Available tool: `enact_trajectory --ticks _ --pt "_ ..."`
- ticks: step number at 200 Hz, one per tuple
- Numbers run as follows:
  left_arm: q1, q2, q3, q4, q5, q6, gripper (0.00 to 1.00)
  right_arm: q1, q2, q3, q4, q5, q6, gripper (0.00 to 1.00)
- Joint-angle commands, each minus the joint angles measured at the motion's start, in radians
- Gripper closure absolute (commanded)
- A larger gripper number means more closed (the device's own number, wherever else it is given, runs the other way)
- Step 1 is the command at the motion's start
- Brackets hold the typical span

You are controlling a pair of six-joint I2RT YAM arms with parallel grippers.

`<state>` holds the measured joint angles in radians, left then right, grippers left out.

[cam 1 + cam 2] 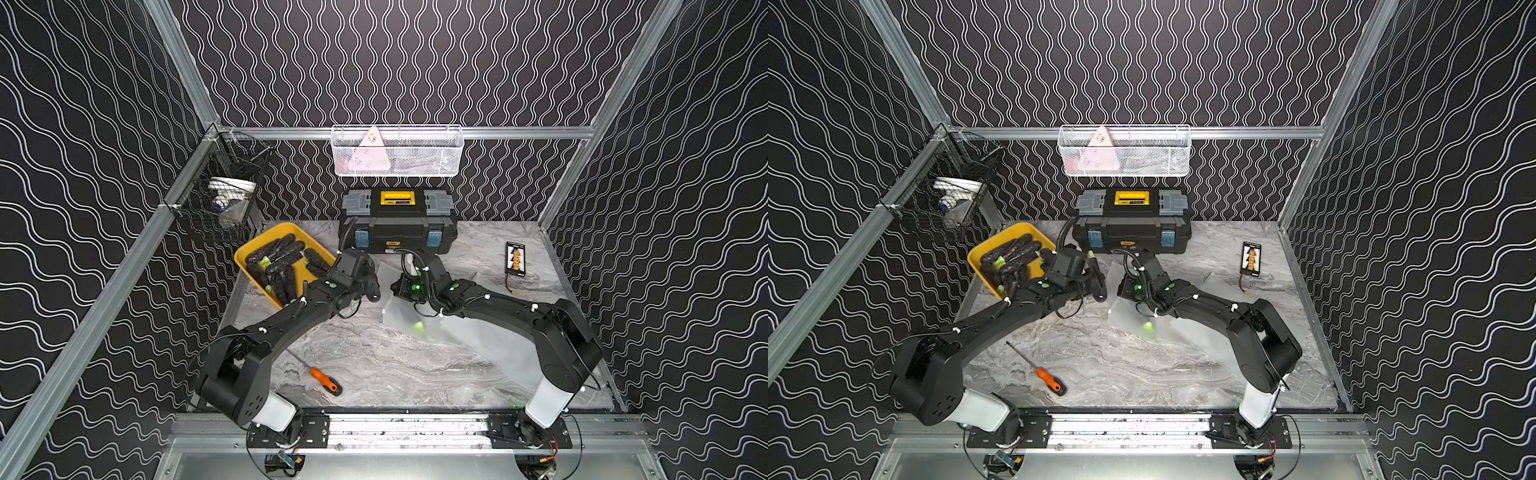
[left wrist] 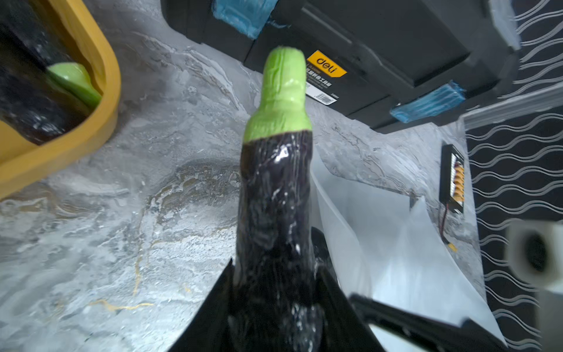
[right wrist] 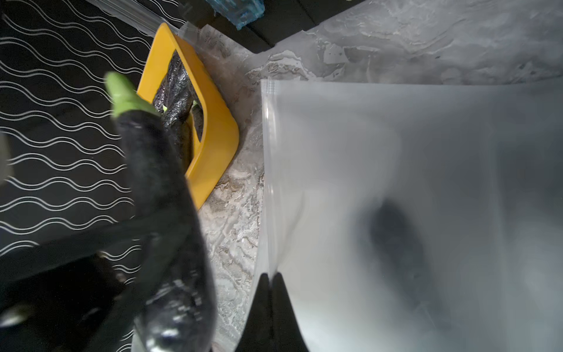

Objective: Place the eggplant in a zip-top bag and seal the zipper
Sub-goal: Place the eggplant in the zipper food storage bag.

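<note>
The black toolbox [image 2: 380, 55] bears an orange label [image 2: 326, 64] reading "deli"; the print beneath it is illegible. The tabletop [image 1: 395, 365] is grey marble pattern, and the walls [image 1: 395, 62] are black with white wavy lines. The left gripper [image 2: 274, 280] is clamped on the eggplant [image 2: 275, 189], just beside the zip-top bag [image 3: 396, 152]. The right gripper [image 3: 271, 283] is pinched together on the bag's zipper edge. More eggplants lie in the yellow tray [image 1: 262, 236]. The white mesh basket [image 1: 415, 162] has indistinct contents.

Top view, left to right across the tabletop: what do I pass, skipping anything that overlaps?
First the yellow plastic tray of spare eggplants → dark purple eggplant with a green stem, held in the left gripper → clear plastic zip-top bag → small black board with orange connectors.
</note>
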<state>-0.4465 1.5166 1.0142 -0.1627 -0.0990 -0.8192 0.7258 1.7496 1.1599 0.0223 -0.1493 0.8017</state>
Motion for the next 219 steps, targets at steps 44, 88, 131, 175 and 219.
enact_trajectory --ticks 44,88,131,175,219 --pt "-0.017 0.074 0.014 0.092 -0.164 -0.026 0.61 0.012 -0.037 -0.020 0.025 -0.040 0.040 1.00" --pt "-0.035 0.110 0.035 0.092 -0.194 0.012 0.60 0.015 -0.032 -0.021 0.061 -0.061 0.084 1.00" --pt "-0.067 0.100 0.030 0.091 -0.139 0.036 0.56 0.016 -0.006 -0.001 0.082 -0.041 0.110 1.00" --pt "-0.067 0.075 0.019 0.096 -0.040 0.012 0.52 0.011 -0.005 0.006 0.085 -0.015 0.116 1.00" --pt "-0.066 0.075 0.010 0.107 0.076 -0.053 0.43 0.001 -0.026 -0.011 0.095 0.000 0.122 1.00"
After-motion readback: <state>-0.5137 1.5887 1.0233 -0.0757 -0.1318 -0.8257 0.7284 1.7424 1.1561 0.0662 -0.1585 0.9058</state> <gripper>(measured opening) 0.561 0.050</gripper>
